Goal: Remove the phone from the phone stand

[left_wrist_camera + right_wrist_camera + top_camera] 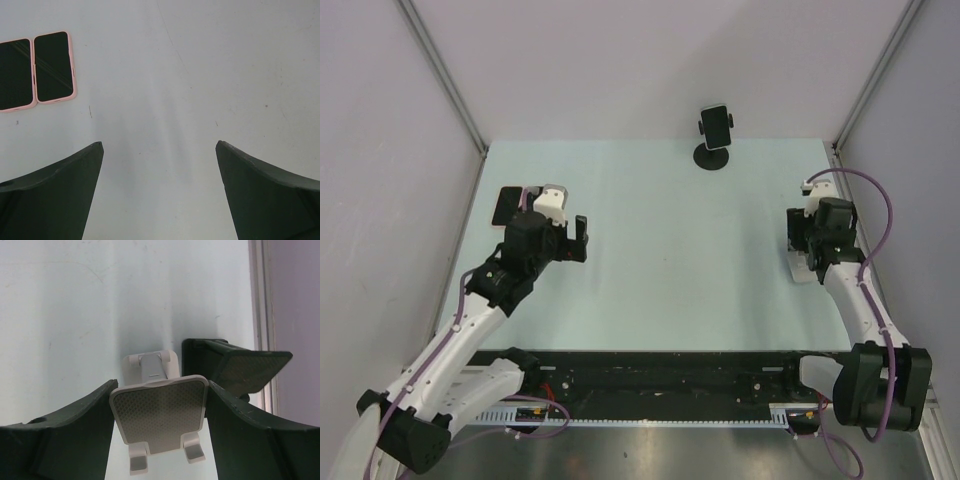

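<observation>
- Table [670, 280]: pale blue-green top, grey walls [620, 60] on three sides, arm bases at the near edge.
- Phone [715, 126]: sits upright in the phone stand [712, 158] at the far edge of the table, near the middle. It is well apart from both arms, and nothing touches it.
- Left gripper [159, 145]: hangs over bare table on the left side. Its fingers [50, 200] are spread wide, with nothing between them and nothing touching them.
- Pink phones [54, 66]: two in pink cases, dark screens up, lie flat side by side with their long edges touching. They are beyond the left gripper and to its left, clear of the fingers.
- Right gripper [161, 385]: low at the right side of the table, near the wall rail. Its fingers [75, 440] are drawn in against the two side edges of the white stand [159, 410], whose textured plate fills the gap between them.
- Dark stand [235, 367]: a second spare, just beside the white stand on the rail side and past the right finger. Whether the two stands touch cannot be told.
</observation>
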### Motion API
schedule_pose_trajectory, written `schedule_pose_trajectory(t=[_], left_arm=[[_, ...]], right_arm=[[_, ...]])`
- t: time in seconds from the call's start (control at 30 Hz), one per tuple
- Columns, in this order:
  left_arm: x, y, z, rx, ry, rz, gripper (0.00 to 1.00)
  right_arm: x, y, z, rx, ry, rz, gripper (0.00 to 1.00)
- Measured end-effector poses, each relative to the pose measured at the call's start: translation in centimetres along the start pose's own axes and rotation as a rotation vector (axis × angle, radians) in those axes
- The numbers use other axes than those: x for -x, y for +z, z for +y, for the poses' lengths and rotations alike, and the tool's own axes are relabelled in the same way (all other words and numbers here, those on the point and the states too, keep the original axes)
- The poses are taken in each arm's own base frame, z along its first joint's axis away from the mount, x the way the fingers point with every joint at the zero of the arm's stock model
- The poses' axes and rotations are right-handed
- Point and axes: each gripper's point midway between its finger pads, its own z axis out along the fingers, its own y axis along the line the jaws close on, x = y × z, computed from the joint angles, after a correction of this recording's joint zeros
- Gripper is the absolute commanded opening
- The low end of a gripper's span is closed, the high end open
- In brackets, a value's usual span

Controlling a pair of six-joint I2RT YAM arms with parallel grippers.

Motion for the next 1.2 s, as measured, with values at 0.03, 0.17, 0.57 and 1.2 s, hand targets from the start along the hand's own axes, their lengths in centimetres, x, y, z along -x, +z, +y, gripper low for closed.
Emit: schedule_pose_trajectory(t=[0.03, 0.17, 0.57, 1.2], left_arm=[[0.1, -0.1, 0.0, 0.0, 0.001, -0.005, 1.0], [0.4, -0.4, -0.1, -0.001, 0.009, -0.019, 1.0], [0.4, -0.6, -0.1, 0.005, 0.012, -0.026, 1.0], [0.2, -0.5, -0.1, 0.006, 0.013, -0.02, 1.0]], right_arm=[[-0.2, -0.1, -0.3, -0.002, 0.016, 0.001, 0.31], [-1.0, 0.1, -0.4, 0.009, 0.037, 0.011, 0.32], [-1.5, 1.2, 0.4, 0.04, 0.065, 0.025, 0.36], [-2.1, 1.8, 0.4, 0.026, 0.119, 0.038, 0.68]])
